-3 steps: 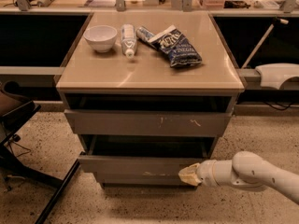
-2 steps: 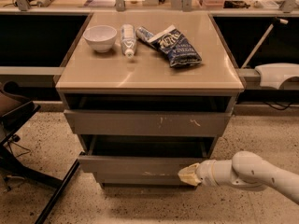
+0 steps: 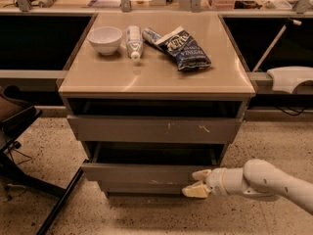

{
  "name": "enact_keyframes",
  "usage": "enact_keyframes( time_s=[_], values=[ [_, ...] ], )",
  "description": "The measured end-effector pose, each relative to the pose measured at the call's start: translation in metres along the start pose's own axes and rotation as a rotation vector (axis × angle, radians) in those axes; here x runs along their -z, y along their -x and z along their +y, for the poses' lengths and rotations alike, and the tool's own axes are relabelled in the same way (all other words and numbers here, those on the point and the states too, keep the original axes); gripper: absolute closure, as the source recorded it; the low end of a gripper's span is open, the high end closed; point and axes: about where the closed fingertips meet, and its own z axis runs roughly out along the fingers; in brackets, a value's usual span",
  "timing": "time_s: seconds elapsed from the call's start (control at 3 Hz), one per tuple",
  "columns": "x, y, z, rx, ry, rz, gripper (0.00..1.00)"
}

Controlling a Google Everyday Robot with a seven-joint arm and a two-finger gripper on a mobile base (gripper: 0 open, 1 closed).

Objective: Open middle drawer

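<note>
The gripper (image 3: 198, 183) sits low on the right with its two pale fingers (image 3: 201, 174) spread apart and nothing clamped between them. It is against the right end of the middle drawer (image 3: 137, 173), whose long front runs off to its left. That drawer stands partly pulled out beneath the scratched upper drawer (image 3: 146, 129) of the cabinet (image 3: 156, 77) — a bowl (image 3: 104, 38), a tube (image 3: 133, 40) and a snack bag (image 3: 182, 48) lie on top.
</note>
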Motion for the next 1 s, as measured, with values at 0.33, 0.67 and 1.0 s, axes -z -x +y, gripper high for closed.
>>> enact_keyframes(
  time_s=[0.33,0.67,1.0],
  values=[
    [0.0,0.0,0.0,0.0,0.0,0.0,0.0],
    [-0.001,0.004,-0.001,0.033,-0.041,0.016,0.0],
    [0.0,0.019,0.011,0.157,-0.128,0.061,0.0]
  ],
)
